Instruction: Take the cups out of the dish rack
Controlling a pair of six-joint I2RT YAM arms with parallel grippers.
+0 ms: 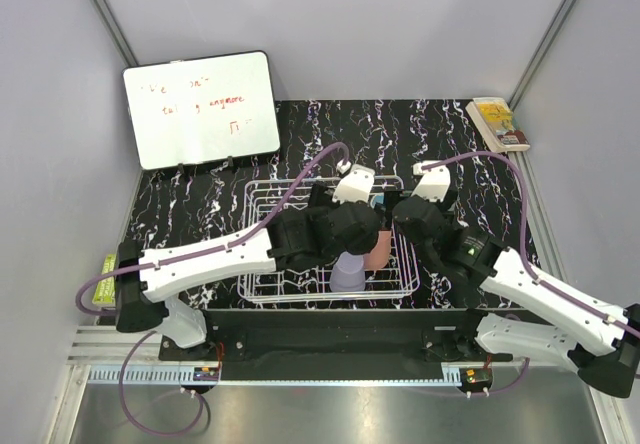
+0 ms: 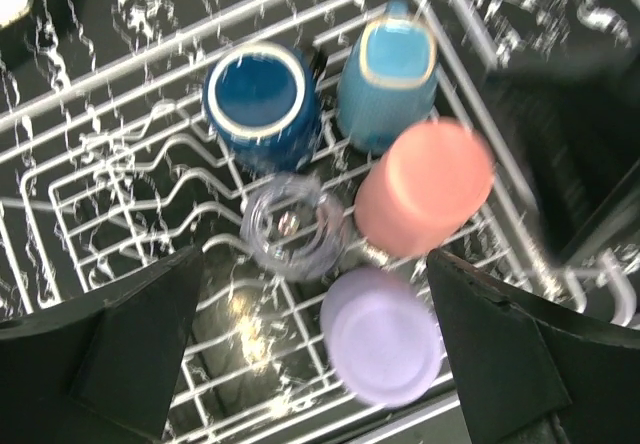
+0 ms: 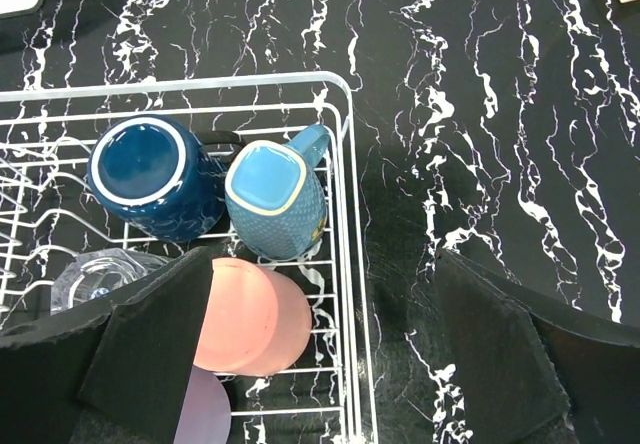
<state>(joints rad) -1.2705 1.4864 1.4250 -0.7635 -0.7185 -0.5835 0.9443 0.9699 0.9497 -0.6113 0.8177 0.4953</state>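
Observation:
The white wire dish rack (image 1: 262, 186) sits mid-table with several cups in its right end. In the left wrist view the rack (image 2: 200, 34) holds a dark blue cup (image 2: 260, 99), a teal cup (image 2: 388, 69), a salmon cup (image 2: 425, 189), a clear glass (image 2: 292, 226) and a lavender cup (image 2: 383, 336). My left gripper (image 2: 315, 354) is open above the rack, with the lavender cup between its fingers near the right one. My right gripper (image 3: 325, 354) is open and straddles the rack's right rim (image 3: 345, 214), beside the salmon cup (image 3: 250, 314).
A whiteboard (image 1: 200, 109) leans at the back left and a book (image 1: 497, 124) lies at the back right. The black marbled table (image 1: 480, 194) spreads right of the rack. Both arms crowd together over the rack's right end.

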